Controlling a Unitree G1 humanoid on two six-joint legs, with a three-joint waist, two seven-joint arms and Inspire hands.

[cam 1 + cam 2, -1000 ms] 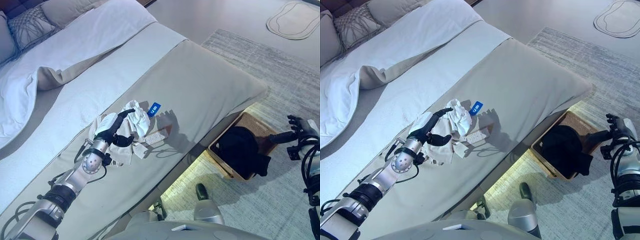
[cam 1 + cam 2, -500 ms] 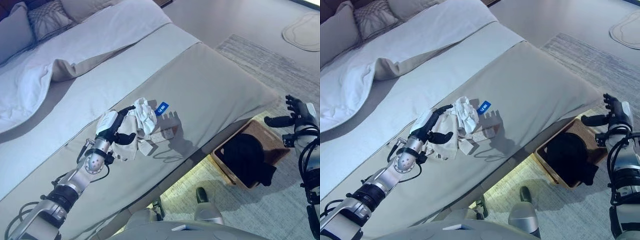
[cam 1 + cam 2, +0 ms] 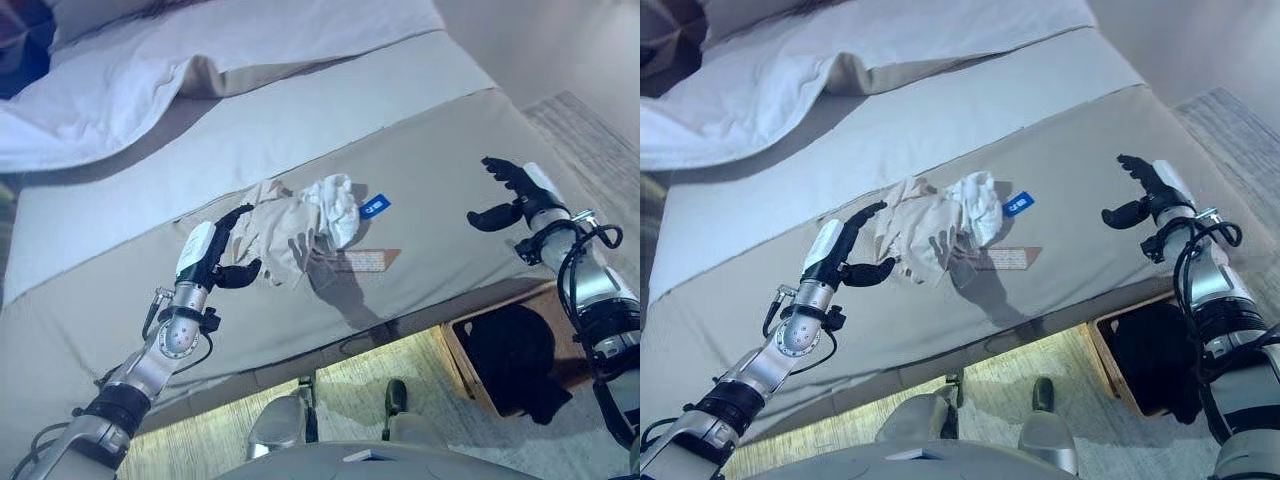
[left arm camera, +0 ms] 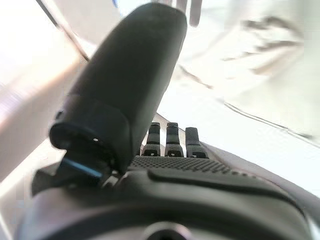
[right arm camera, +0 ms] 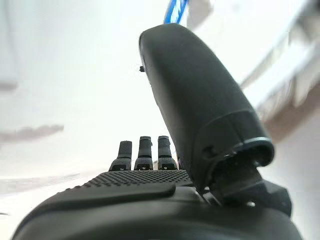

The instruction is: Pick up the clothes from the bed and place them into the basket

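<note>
A crumpled white garment (image 3: 300,215) with a blue tag (image 3: 376,207) and a card label lies in the middle of the grey bed cover (image 3: 440,150). My left hand (image 3: 205,255) is open just to the left of the garment, its fingers reaching toward the cloth's edge; it also shows in the left wrist view (image 4: 150,100). My right hand (image 3: 515,190) is open above the bed to the right of the garment, apart from it; it also shows in the right wrist view (image 5: 190,100). The wicker basket (image 3: 462,342) stands on the floor beside the bed, with dark clothes (image 3: 515,350) in it.
A white duvet (image 3: 200,60) lies folded back at the far end of the bed. A pale rug (image 3: 590,130) covers the floor on the right. The bed's near edge (image 3: 330,340) runs between me and the garment.
The camera has swung left. My right hand has risen from beside the basket to above the bed, right of the garment. My left hand has moved, still open, from over the garment to its left side.
</note>
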